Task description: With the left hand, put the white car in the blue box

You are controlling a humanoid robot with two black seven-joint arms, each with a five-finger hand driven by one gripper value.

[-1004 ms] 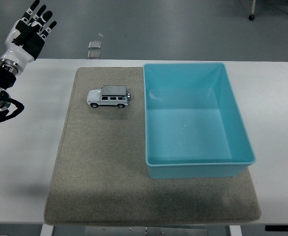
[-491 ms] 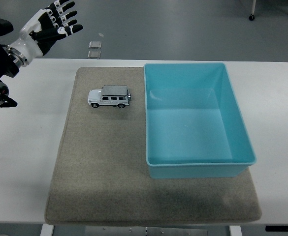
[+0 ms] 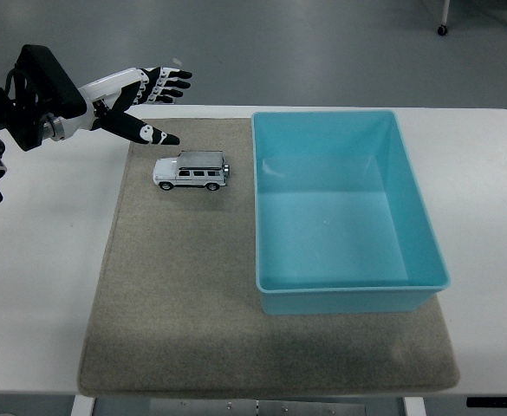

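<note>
A small white toy car [image 3: 191, 171] stands on its wheels on the grey mat [image 3: 175, 295], side-on, just left of the blue box [image 3: 344, 208]. The box is open-topped and empty. My left hand [image 3: 153, 100] reaches in from the left edge, above and behind the car. Its fingers [image 3: 170, 82] are spread and point right, the thumb points down toward the car, and it holds nothing. It does not touch the car. The right arm is out of view.
The mat lies on a white table [image 3: 36, 286]. Two small grey squares [image 3: 166, 87] lie on the floor beyond the table's far edge.
My left hand has swung from the far left corner to the right and down, turning from fingers-up to fingers pointing right, now close above the car. The car and box have not moved.
</note>
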